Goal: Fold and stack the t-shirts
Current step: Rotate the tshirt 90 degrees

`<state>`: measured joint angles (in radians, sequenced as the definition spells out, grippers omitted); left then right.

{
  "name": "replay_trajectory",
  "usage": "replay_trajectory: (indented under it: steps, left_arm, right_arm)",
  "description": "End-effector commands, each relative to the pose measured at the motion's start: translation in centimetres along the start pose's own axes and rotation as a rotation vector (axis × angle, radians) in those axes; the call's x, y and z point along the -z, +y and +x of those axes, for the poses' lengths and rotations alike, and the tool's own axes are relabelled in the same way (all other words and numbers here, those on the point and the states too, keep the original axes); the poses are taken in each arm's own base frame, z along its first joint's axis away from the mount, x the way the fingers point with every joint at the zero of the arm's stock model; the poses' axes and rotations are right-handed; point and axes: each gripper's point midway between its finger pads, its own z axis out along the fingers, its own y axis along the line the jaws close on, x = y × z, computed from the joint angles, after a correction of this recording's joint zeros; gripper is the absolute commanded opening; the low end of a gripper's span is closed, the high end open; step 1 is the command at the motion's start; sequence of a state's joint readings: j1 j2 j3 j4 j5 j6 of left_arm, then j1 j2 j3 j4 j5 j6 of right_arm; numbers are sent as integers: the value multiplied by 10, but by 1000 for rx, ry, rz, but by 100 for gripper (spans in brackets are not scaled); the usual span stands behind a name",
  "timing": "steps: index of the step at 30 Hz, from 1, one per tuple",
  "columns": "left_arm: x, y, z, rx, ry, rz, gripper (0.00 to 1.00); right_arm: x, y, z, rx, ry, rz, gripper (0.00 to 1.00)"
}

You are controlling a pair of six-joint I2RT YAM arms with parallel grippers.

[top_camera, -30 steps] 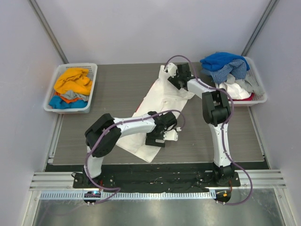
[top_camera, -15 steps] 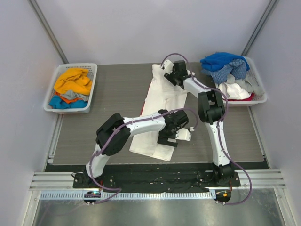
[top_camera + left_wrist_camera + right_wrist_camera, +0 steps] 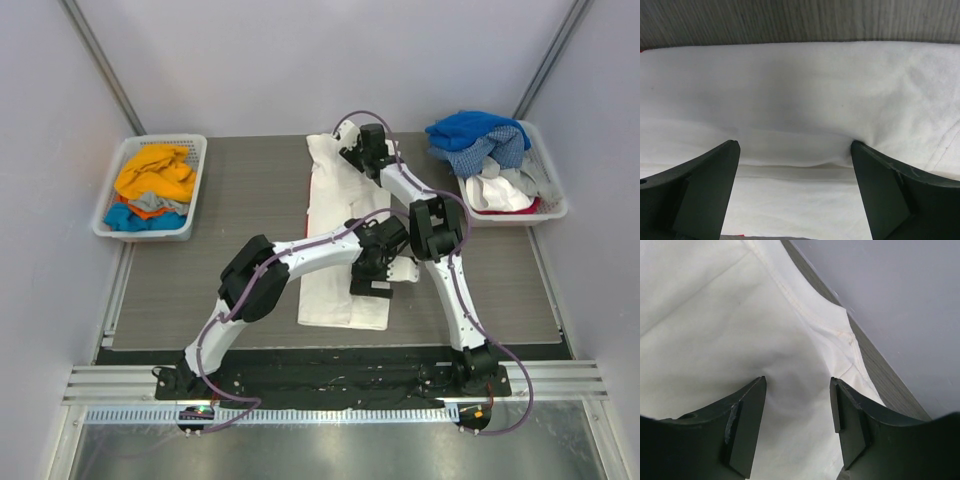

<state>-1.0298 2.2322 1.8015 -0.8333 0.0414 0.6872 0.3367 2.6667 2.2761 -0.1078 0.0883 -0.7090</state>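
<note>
- Only the left wrist view shows the left fingers (image 3: pixel 695 190): spread wide and released, low over the white t-shirt (image 3: pixel 800 85), with a soft fold ridge running between their tips.
- The top view shows one white t-shirt, a long folded strip down the middle of the table (image 3: pixel 230 200), under two arms that hide both pairs of fingers.
- Two baskets show there alone. The left basket (image 3: pixel 197 190) holds an orange shirt (image 3: pixel 155 175) and a blue shirt (image 3: pixel 125 217). The right basket (image 3: pixel 530 217) holds blue, blue-checked, grey and white cloth.
- The right wrist view adds the right fingers (image 3: pixel 740 430), parted with nothing pinched, over the shirt's far end by a stitched seam.
</note>
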Motion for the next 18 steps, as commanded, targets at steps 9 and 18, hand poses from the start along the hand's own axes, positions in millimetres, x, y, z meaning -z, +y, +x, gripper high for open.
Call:
replay_trajectory:
  steps: [9,18]
  left_arm:
    - [-33,80,-15,58,-110,-174,100]
    - [14,95,-20,78,-133,-261,100]
  right_arm:
    - [-23,8,12,15,28,95,63]
    - [-3,-12,-10,-21,3,128,63]
